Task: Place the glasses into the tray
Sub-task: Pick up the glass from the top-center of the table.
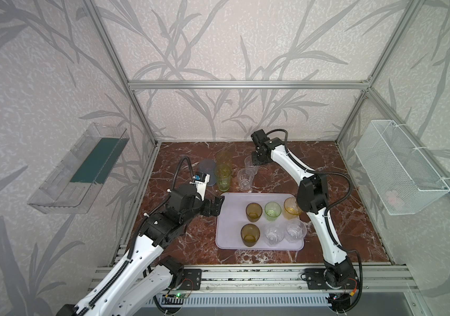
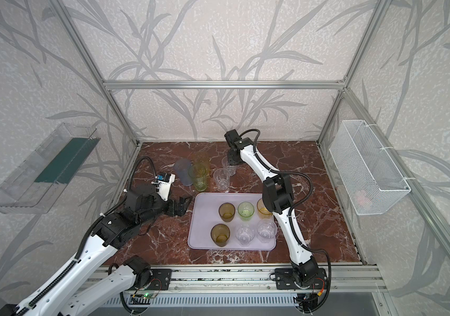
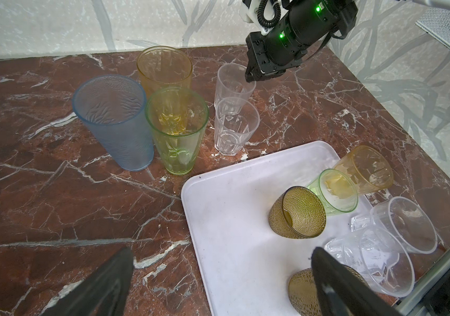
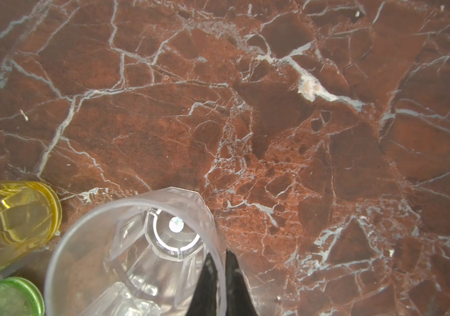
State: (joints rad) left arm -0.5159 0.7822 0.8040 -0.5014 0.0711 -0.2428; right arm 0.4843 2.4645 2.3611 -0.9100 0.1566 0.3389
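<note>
The far clear tumbler (image 4: 136, 246) stands upright on the worktop (image 1: 349, 213), mouth up, its long axis vertical, towards the back edge and well apart from the tray (image 1: 232, 202). My right gripper (image 4: 222, 273) is clamped on its wall from above: one finger (image 4: 208, 284) is inside the mouth, the other outside, with the rim pinched between them on the side away from the coloured glasses.

The second clear tumbler (image 1: 245, 179) stands just beside it on the front side, between it and the tray's far edge. I cannot tell whether the two touch. The tall yellow (image 1: 223, 160), tall green (image 1: 222, 177) and blue-grey (image 1: 207, 171) tumblers are grouped to the left.

The tray lies near the front edge, so the carry runs from the gripper straight back towards the robot. I judge the lift must first go straight up along the tumbler's axis to clear that neighbour. Six glasses (image 1: 254, 212) fill the tray's middle and right. Its left part is bare, and that is where I would aim.

The right arm is the one on the glass. My left gripper (image 1: 216, 206) hangs spread wide and empty just beside the tray's far left corner, close to that bare patch, so I judge it could get in the way of the set-down.
</note>
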